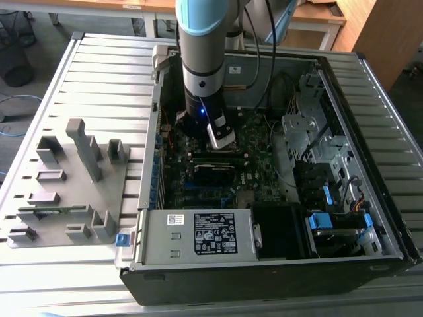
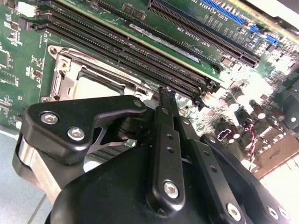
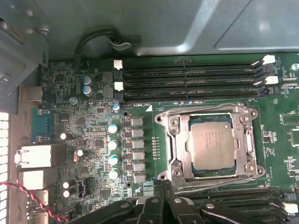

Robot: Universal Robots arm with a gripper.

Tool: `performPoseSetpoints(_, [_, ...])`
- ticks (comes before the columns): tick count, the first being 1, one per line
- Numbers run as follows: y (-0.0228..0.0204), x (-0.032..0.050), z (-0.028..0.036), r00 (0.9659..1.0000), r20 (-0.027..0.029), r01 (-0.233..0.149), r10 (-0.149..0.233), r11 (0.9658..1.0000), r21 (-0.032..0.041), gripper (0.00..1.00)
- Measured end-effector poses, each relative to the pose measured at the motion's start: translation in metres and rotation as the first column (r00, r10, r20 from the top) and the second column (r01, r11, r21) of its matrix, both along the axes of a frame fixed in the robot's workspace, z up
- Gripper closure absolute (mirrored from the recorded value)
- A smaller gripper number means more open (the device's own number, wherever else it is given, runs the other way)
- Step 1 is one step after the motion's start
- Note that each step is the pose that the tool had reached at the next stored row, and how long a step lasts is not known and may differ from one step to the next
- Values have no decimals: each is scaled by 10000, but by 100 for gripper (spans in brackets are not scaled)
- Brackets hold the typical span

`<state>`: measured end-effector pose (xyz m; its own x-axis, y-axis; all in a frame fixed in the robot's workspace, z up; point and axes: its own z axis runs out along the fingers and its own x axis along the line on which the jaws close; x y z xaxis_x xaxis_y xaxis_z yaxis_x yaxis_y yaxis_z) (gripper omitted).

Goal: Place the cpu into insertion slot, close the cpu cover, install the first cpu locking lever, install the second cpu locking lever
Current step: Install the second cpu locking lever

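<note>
The cpu (image 3: 212, 142) sits in the insertion slot (image 3: 192, 161), the cpu cover (image 3: 175, 140) down around it. The gripper (image 2: 167, 95) hovers just beside the socket, jaws pinched narrow, empty. Locking-lever stage, I'd say; next calls for precise contact on a thin lever.

- the cpu (image 3: 211, 141) lies uncovered inside its silver frame (image 3: 174, 140), open from above.
- long black memory slots (image 3: 187, 83) run close along two opposite sides of it.
- upright capacitors (image 3: 112, 144) stand beside the frame.
- the case wall (image 1: 153, 132) borders the motherboard (image 1: 254, 148).
</note>
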<state>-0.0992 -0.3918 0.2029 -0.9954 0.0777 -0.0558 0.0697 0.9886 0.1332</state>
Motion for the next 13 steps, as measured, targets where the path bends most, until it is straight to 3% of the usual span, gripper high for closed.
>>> performPoseSetpoints(6, [-3,-5,-46,10000,-3,2,-2,9999,132,90])
performPoseSetpoints(9, [-2,-4,-55,10000,2,2,-2,9996,273,90])
performPoseSetpoints(13, [-2,-4,-55,10000,2,3,-3,9994,347,90])
